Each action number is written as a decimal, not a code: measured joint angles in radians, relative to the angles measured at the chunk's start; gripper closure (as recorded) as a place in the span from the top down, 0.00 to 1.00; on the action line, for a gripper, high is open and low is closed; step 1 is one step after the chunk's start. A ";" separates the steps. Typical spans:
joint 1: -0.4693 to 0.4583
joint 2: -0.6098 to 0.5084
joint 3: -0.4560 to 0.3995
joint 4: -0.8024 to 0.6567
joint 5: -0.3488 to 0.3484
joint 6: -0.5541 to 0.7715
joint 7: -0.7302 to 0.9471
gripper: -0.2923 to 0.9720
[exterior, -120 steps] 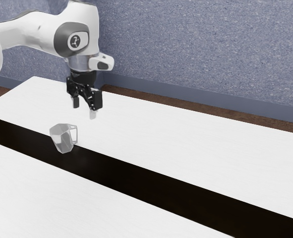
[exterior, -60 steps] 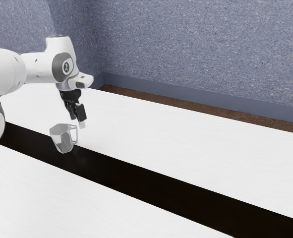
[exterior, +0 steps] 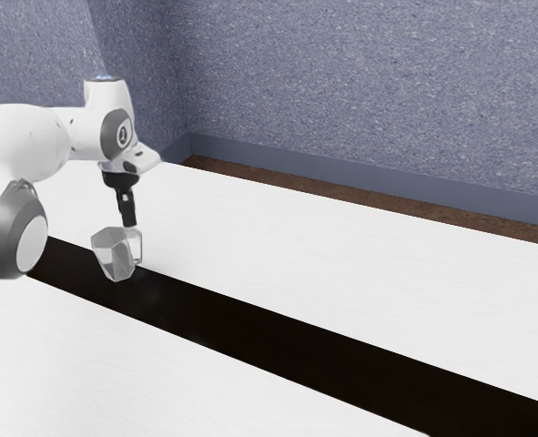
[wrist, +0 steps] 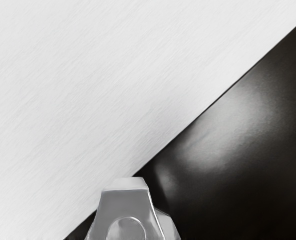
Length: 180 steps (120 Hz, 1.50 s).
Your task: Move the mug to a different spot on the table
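Note:
A small translucent grey mug [exterior: 116, 253] stands upright at the far edge of the black stripe [exterior: 278, 337], its handle toward the exterior view's right. My gripper [exterior: 127, 221] points straight down, just above the mug's far rim near the handle, apart from it. It is turned edge-on to the exterior camera and holds nothing. In the wrist view the mug [wrist: 131, 210] sits just under my hand, where white table [wrist: 87, 90] meets the black stripe [wrist: 248, 165].
The white table [exterior: 360, 246] stretches far toward the exterior view's right. A blue-grey wall [exterior: 360, 82] with a baseboard runs along the far side. My arm's elbow [exterior: 12, 228] hangs low at the exterior view's left.
My hand has moved toward the exterior view's left, dropped closer to the mug and turned edge-on. The arm has folded back. The mug has not moved.

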 joint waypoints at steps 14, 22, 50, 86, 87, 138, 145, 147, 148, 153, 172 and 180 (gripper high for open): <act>0.015 0.020 0.001 0.009 -0.010 0.003 0.054 0.77; 0.020 0.028 0.000 0.010 -0.015 0.004 0.081 0.77; 0.022 0.048 -0.008 0.032 -0.045 0.020 0.171 0.77; 0.024 0.088 0.001 0.046 -0.108 0.045 0.274 0.77; 0.024 0.088 0.001 0.046 -0.110 0.045 0.276 0.77; 0.030 0.120 0.011 0.042 -0.166 0.060 0.363 0.77; 0.031 0.122 0.012 0.040 -0.173 0.063 0.371 0.77; 0.031 0.123 0.012 0.039 -0.174 0.064 0.374 0.77; 0.031 0.123 0.012 0.039 -0.175 0.064 0.375 0.77; 0.031 0.126 0.012 0.038 -0.178 0.066 0.380 0.77; 0.031 0.135 0.014 0.036 -0.183 0.070 0.395 0.77; 0.031 0.139 0.015 0.035 -0.184 0.071 0.399 0.77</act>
